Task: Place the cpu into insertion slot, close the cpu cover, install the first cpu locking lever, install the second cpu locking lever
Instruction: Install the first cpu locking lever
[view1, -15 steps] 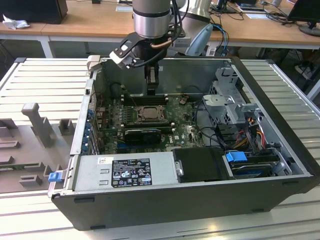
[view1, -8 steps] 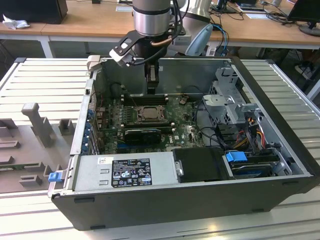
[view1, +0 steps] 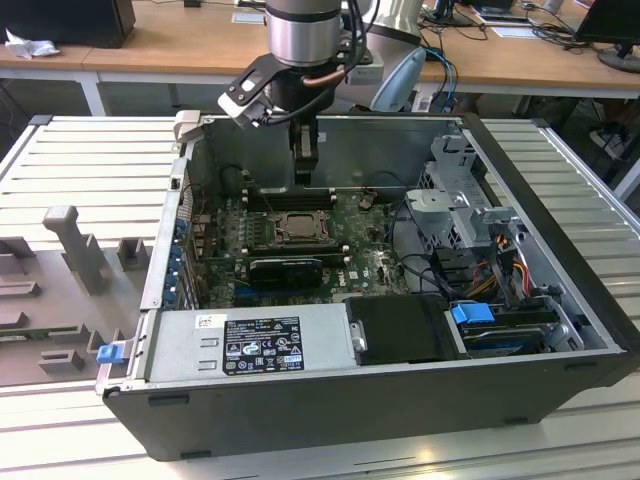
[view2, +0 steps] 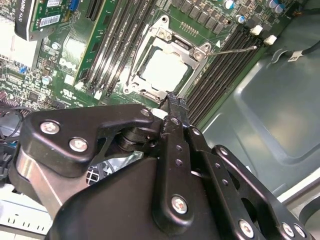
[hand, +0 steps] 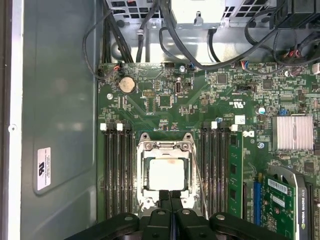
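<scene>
My arm drops straight down from the upper centre of the exterior view into the open black steel computer case (view1: 560, 335) on the ribbed grey metal counter (view1: 90, 160). My black end effector (hand: 170, 193) is clenched on nothing, its fingertips (hand: 164, 196) pressed together over one edge of the socket. The pale silvery square cpu (hand: 166, 173) lies flat in the black square insertion slot (hand: 145, 175), with the thin silvery cpu cover (hand: 166, 146) framing it. A thin wire lever (hand: 199, 180) runs alongside on the green circuit board (hand: 200, 105). A white printed sticker (hand: 44, 162) sits on the smooth grey case wall.
</scene>
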